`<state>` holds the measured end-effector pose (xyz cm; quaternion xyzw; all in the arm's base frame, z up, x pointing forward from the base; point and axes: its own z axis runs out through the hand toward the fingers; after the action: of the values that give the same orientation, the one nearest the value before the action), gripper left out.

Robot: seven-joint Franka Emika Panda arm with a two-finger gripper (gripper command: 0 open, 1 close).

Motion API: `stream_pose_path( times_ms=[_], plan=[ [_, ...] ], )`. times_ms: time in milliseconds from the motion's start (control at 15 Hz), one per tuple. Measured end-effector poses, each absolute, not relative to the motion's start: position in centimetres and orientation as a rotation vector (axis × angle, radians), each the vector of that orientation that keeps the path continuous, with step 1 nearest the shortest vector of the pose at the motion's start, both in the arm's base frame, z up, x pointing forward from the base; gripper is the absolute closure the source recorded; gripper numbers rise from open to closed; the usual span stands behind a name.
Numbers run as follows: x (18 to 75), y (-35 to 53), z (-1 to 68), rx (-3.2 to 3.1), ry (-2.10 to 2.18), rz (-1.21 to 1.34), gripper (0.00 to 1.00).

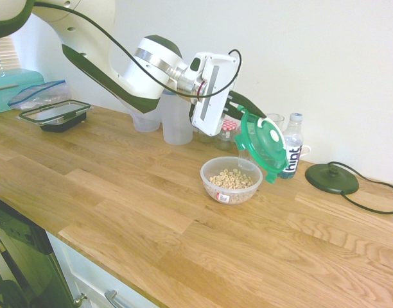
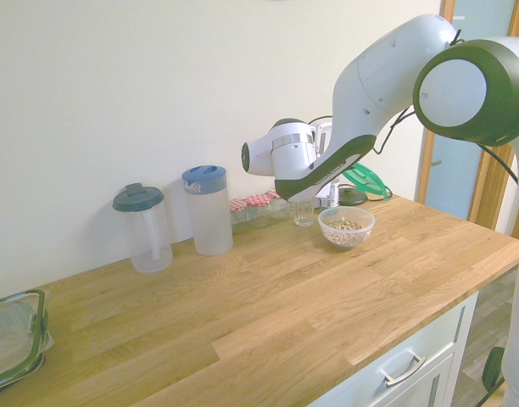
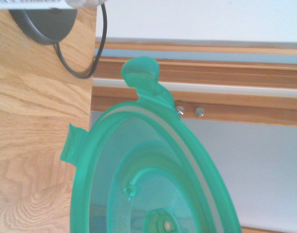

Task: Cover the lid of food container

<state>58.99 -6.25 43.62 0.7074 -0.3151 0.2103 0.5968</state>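
Note:
The round green lid [image 1: 264, 144] hangs tilted almost on edge, just above and to the right of the food container [image 1: 231, 179]. That container is a small clear bowl of cereal rings with a red-white sticker, standing on the wooden counter. My gripper [image 1: 243, 109] is shut on the lid's upper rim. From the other side the lid [image 2: 365, 180] peeks out behind the arm, above the bowl [image 2: 346, 227], and the fingers are hidden there. The lid's underside [image 3: 153, 184] fills the wrist view.
A water bottle [image 1: 291, 146] and a black round base with cable [image 1: 331, 178] stand right of the bowl. Two lidded jugs [image 2: 207, 209], red-checked jars [image 2: 251, 210] and a glass [image 2: 304, 212] line the wall. A black-rimmed rectangular container [image 1: 55, 115] sits far left.

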Motion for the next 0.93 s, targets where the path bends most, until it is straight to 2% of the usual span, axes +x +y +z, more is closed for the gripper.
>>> stream_pose_path(
  times_ms=[533, 933],
  plan=[
    [58.1, -3.5, 39.0, 1.589, -0.664, 0.493, 1.00],
    [58.0, -2.4, 38.7, 1.597, -0.643, 0.503, 1.00]
  ],
)
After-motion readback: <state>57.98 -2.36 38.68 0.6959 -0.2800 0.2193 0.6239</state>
